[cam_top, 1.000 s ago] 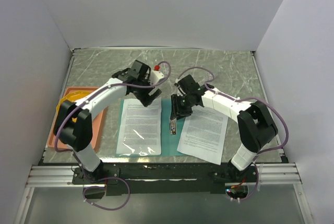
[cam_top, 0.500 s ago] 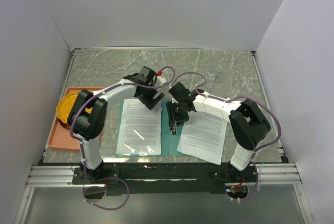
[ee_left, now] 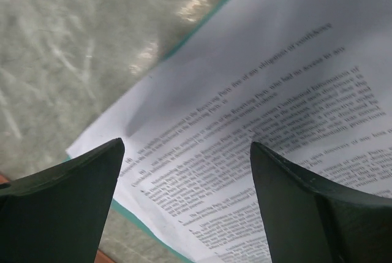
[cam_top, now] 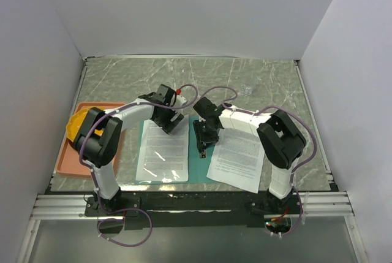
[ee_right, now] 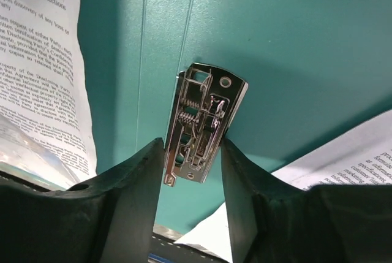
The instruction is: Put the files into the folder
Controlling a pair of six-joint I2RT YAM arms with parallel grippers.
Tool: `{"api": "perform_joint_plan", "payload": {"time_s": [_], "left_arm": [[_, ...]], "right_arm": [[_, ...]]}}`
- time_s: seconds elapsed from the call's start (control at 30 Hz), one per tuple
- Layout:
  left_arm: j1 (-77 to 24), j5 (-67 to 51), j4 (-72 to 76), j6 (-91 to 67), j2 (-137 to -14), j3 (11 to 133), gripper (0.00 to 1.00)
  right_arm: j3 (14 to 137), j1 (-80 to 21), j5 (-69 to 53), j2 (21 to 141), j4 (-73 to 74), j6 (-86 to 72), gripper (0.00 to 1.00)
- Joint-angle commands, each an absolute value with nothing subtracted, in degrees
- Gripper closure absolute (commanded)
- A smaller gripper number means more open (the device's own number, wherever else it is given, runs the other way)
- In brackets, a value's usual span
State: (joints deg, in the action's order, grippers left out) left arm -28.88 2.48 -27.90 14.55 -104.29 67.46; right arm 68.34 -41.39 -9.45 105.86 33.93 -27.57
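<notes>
Marbled table (cam_top: 269, 85) is carrying the open folder (ee_right: 294, 42); right jaws are pinching its metal clip (ee_right: 202, 129) between them, probably to open it; left jaws are gaping, empty, above the files (ee_left: 294, 91).

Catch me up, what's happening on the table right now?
The teal folder lies open on the table. One printed sheet rests on its left half, another sheet overlaps its right edge. The right claw straddles the metal clip at the spine, fingers against its sides. The left claw hovers open over the left sheet's far corner, holding nothing.
</notes>
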Motion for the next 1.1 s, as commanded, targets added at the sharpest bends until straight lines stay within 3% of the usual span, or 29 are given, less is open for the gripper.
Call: {"api": "perform_joint_plan", "payload": {"time_s": [0.0,0.4,0.57,0.67,0.77,0.9,0.97,1.07], "left_arm": [[-27.25,5.45,-23.56,16.87,-104.50,68.99,0.09],[-21.88,4.32,-28.99,15.30,-107.67,86.82,0.06],[-22.06,0.53,-33.74,12.58,-105.30,93.06,0.02],[-22.76,-3.68,-38.13,10.21,-103.45,94.57,0.01],[-25.66,-5.98,-40.69,8.36,-100.99,93.26,0.04],[-28.91,-6.77,-41.66,5.02,-98.97,90.71,0.04],[-29.88,-7.47,-43.50,3.35,-99.40,90.88,0.04],[-30.67,-8.87,-44.30,2.20,-99.49,91.06,0.02]], "right_arm": [[71.19,-41.49,-7.91,108.72,34.36,-30.14,0.57],[76.46,-37.01,-4.40,114.17,36.12,-34.54,0.87],[76.82,-35.16,-4.66,114.53,36.47,-36.65,0.89],[75.77,-35.16,-6.50,112.95,34.03,-36.74,0.76],[74.45,-34.72,-8.78,109.43,30.25,-36.91,0.56],[74.97,-31.65,-13.17,104.34,26.20,-34.37,0.40],[75.14,-30.15,-15.63,101.17,25.23,-33.58,0.36],[71.82,-27.69,-18.79,95.99,24.62,-33.48,0.45]]}}
